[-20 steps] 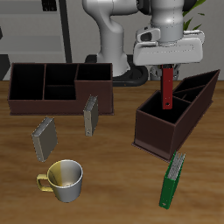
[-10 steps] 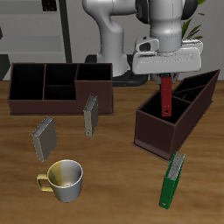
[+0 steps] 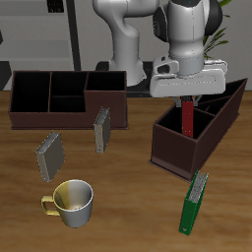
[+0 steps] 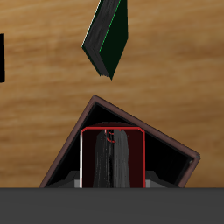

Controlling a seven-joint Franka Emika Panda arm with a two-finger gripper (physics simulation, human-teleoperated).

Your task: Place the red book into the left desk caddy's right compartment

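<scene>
The pincer [image 3: 186,98] grips the red book [image 3: 187,117] by its upper end, so the book hangs upright directly below it, lower end inside the right compartment [image 3: 177,129] of the left desk caddy [image 3: 197,138]. The slim hardcover looks light and stiff with smooth covers, so I judge a firm pinch across its 2 flat faces suits it best.

A simulated office: wooden desk [image 3: 118,212], desk caddies [image 3: 67,98], books [image 3: 194,203].

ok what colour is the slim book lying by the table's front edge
Dark green cover with a pale page edge; clearest in the exterior view.
</scene>
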